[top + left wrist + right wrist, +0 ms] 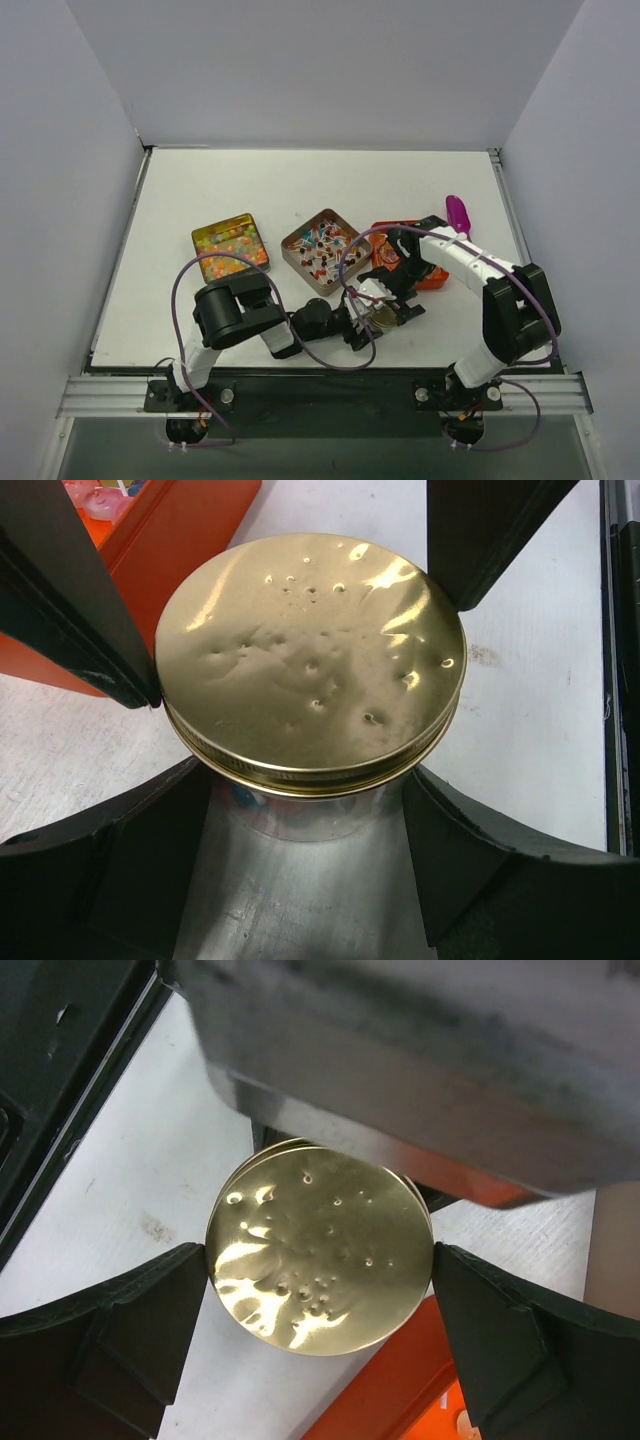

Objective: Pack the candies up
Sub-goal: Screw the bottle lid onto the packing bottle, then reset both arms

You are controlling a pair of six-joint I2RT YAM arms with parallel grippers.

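Candies (231, 247): beads in gold tin (197, 236), wrapped ones in square tin (287, 250), mid counter (200, 190). Nearer the arms, jar (300, 820) with gold lid (320, 1250) beside orange tray (190, 530). Left jaws clamped on jar at lid rim. Right jaws closed on lid.

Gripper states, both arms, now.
Left gripper: closed on the jar, under its gold lid.
Right gripper: closed on the gold lid's rim.

Left hand (300, 645) and right hand (320, 1270) meet, jaws closed.
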